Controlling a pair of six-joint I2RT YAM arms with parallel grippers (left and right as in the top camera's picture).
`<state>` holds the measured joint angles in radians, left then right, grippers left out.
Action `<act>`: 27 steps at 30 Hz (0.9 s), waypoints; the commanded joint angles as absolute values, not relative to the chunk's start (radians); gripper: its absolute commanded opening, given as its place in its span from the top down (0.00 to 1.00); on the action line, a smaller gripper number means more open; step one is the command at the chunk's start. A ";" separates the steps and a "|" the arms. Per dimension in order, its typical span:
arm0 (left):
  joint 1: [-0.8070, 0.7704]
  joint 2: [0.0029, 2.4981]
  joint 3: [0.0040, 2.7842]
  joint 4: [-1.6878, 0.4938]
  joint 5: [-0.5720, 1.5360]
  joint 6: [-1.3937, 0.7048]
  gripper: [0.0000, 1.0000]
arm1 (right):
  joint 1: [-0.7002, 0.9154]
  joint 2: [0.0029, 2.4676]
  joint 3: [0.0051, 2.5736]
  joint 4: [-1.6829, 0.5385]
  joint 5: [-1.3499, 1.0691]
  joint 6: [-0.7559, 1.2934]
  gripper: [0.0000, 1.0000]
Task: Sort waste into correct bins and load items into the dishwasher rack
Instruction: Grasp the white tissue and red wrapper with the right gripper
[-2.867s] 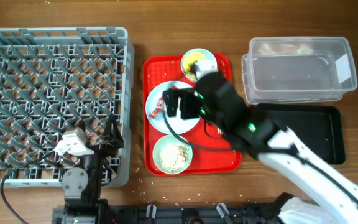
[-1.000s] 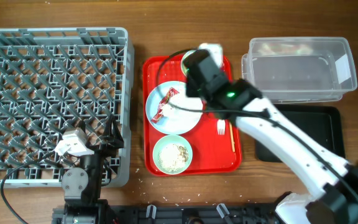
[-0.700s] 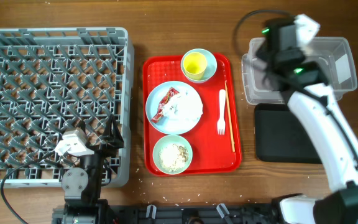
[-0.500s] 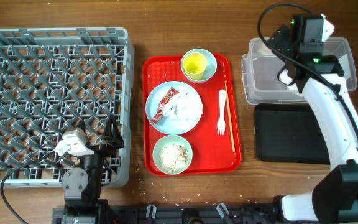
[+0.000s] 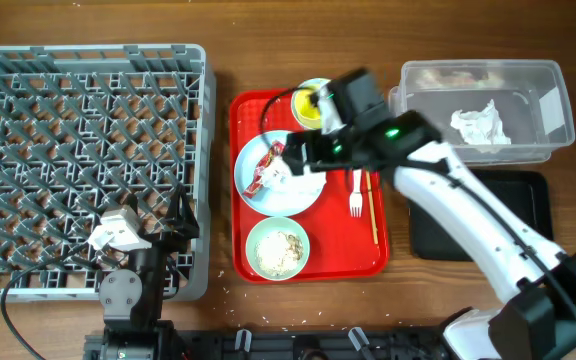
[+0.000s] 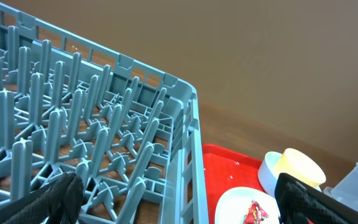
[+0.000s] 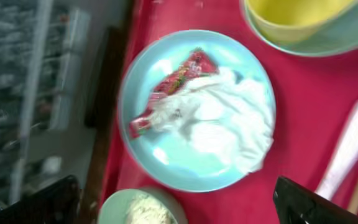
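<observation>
My right gripper [image 5: 292,158] hangs open and empty over the round pale blue plate [image 7: 185,162] on the red tray. On the plate lie a red snack wrapper [image 7: 166,93] and crumpled white tissue [image 7: 229,124]. Another tissue [image 5: 480,122] lies in the clear tub [image 5: 558,80]. A yellow cup [image 5: 311,105] sits in a bowl at the tray's far end. A second bowl [image 5: 277,248] holds rice scraps. Fork [image 5: 355,195] and chopsticks [image 5: 373,205] lie on the tray's right. My left gripper [image 6: 176,199] is open above the front right corner of the grey dishwasher rack [image 5: 83,150].
The black tray [image 5: 488,215] lies to the right of the red tray [image 5: 368,255], in front of the clear tub. Loose rice grains dot the wooden table near the red tray's front left corner. The rack holds no items.
My right arm swung from the plate to the clear tub, left a white tissue there, and came back over the plate. The left arm has not moved.
</observation>
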<state>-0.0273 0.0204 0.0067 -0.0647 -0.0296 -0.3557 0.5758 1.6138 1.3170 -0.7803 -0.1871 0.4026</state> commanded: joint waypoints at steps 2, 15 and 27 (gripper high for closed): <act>-0.033 0.018 0.006 -0.068 -0.043 -0.344 0.00 | 0.701 1.773 1.278 -0.728 0.068 0.596 0.13; -0.033 0.018 0.006 -0.068 -0.043 -0.344 0.00 | 0.727 1.967 1.256 -0.584 0.083 0.606 0.61; -0.033 0.018 0.006 -0.068 -0.043 -0.344 0.00 | 0.661 1.682 1.321 -0.672 0.195 0.628 0.96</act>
